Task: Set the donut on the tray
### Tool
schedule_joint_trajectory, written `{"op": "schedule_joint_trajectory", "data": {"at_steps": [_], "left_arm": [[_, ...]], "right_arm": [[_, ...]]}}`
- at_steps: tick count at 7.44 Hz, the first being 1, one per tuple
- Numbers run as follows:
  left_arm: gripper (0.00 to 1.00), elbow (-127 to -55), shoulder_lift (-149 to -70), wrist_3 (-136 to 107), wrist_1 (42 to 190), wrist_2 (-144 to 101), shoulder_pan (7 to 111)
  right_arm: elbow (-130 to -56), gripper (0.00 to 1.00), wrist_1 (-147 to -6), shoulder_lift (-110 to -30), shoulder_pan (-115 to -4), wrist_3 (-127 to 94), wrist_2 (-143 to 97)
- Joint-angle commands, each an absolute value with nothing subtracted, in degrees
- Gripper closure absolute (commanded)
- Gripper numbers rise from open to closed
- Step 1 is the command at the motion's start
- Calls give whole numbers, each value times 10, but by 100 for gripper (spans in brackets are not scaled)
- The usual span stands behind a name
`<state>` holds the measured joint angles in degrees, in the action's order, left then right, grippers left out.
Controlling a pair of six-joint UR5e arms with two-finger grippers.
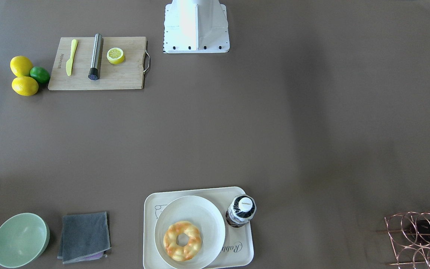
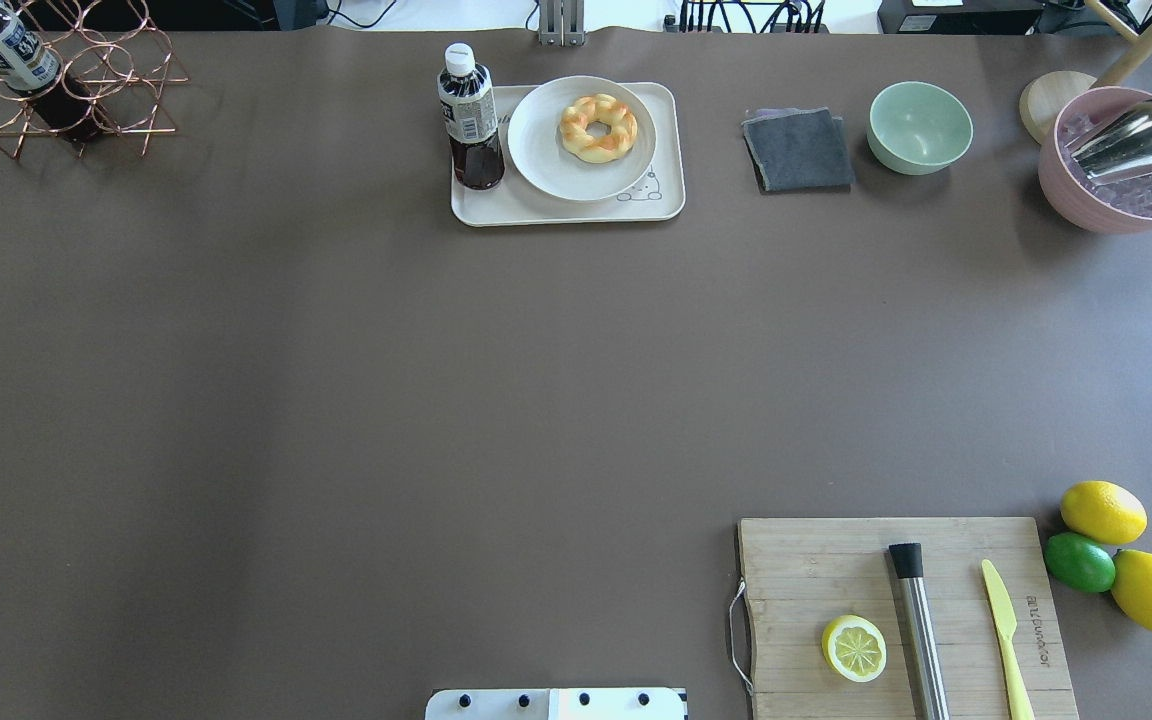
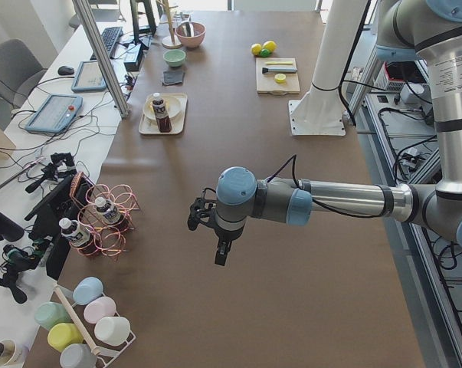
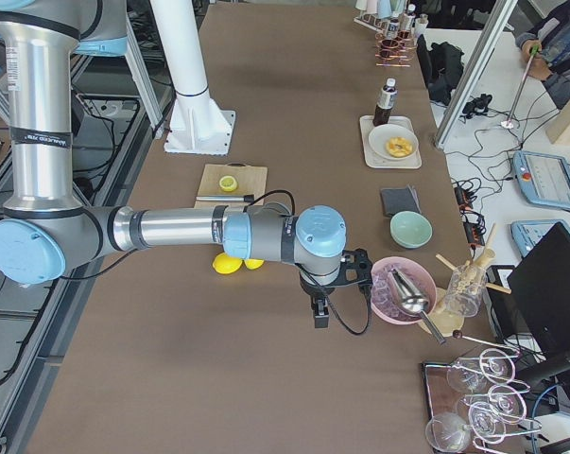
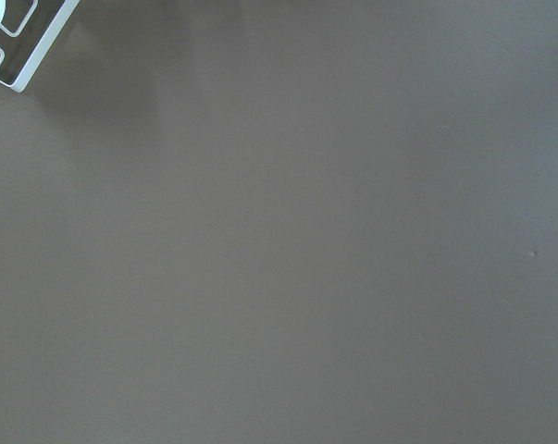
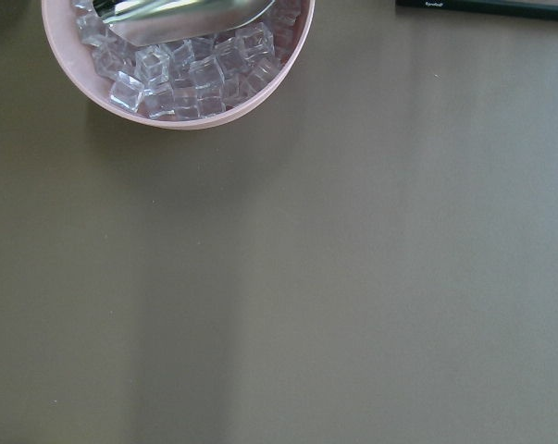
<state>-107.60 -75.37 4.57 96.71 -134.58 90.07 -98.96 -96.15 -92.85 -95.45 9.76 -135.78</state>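
Suspended above the bare brown surface (image 1: pixel 274 130), the left gripper (image 3: pixel 222 259) is seen only from the table's end, and it cannot be told whether it is parted or closed; nothing is seen in its hold. The right gripper (image 4: pixel 319 320) is likewise shown only from the opposite end, hung well above the surface just beside a pink bowl (image 4: pixel 390 301), and its opening cannot be judged either; nothing is seen in it. Ice cubes and a metal scoop (image 6: pixel 181 17) are seen inside that bowl from the right wrist camera.

Well apart from both grippers, at the operators' edge of the surface, the donut (image 1: pixel 182 240) is pictured lying flat on a round white plate (image 1: pixel 200 213), off-centre toward the operators' side. The plate is set on the tray (image 1: pixel 150 239), so the donut is borne by the tray through the plate and is not touching the tray itself. A dark bottle (image 1: pixel 241 211) with a white cap is stood upright on the same tray, just beside the plate.

A folded grey cloth (image 1: pixel 84 236) and a pale green bowl (image 1: pixel 20 239) are laid further along that edge. Near the robot's base, a wooden cutting board (image 1: pixel 125 74) is shown carrying a lemon half (image 1: pixel 115 55), a steel muddler (image 1: pixel 96 56) and a yellow knife (image 1: pixel 71 56).
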Motion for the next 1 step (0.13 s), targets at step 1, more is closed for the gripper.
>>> {"op": "schedule_joint_trajectory", "data": {"at_steps": [1], "left_arm": [[3, -1085, -745, 52, 985, -1346, 910]], "right_arm": [[-990, 0, -962, -928, -954, 98, -1357]]}}
